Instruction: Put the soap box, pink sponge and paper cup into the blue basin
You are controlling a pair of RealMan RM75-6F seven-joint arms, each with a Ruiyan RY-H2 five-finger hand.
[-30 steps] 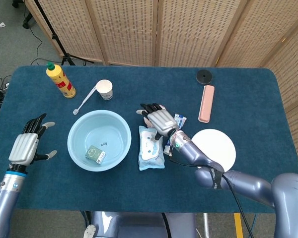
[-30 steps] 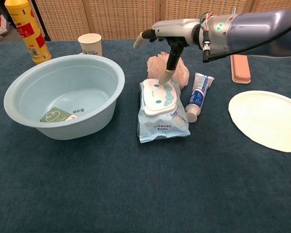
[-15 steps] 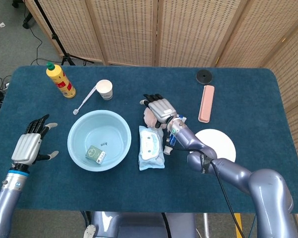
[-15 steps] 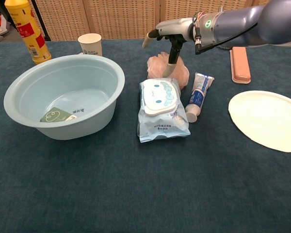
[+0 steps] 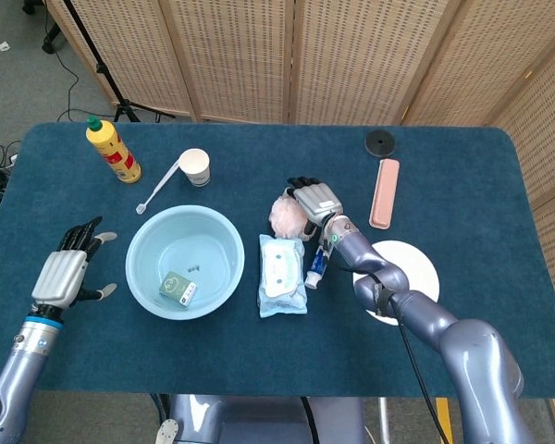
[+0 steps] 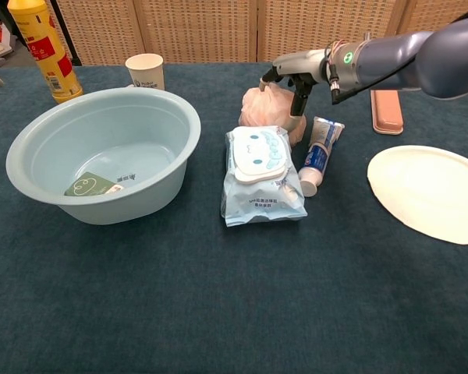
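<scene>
Near the table's left edge our left hand hovers, fingers spread, empty. The cup stands toward the far edge, behind the basin, and the soap box already lies inside. At mid-table our right hand is on the sponge, fingers closing around it.
</scene>
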